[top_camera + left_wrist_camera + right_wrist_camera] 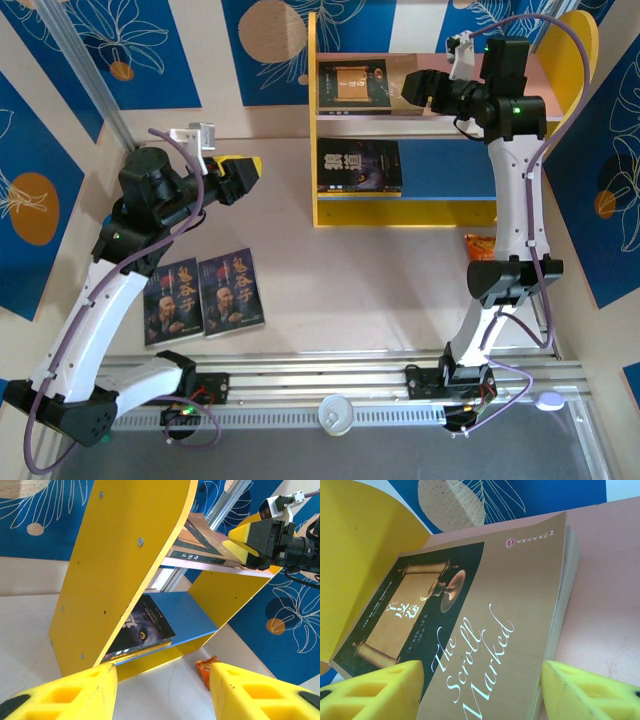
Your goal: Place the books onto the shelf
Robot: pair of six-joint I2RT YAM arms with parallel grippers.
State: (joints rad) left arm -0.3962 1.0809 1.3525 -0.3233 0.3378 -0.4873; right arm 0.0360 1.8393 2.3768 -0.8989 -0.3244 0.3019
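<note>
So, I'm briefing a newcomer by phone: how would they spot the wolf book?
Find the yellow-sided shelf at the far edge of the table, then its blue lower board. The book lying at that board's left end is dark with a wolf's face, unlike the brown book one level up.

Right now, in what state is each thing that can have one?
brown book, lying flat on the pink upper board
wolf-face book, lying flat on the blue lower board
left bearded-man book, flat on the table, unshelved
right bearded-man book, flat on the table, unshelved
left pincer, open, empty
right pincer, open, by the brown book
orange snack packet, lying on the table
</note>
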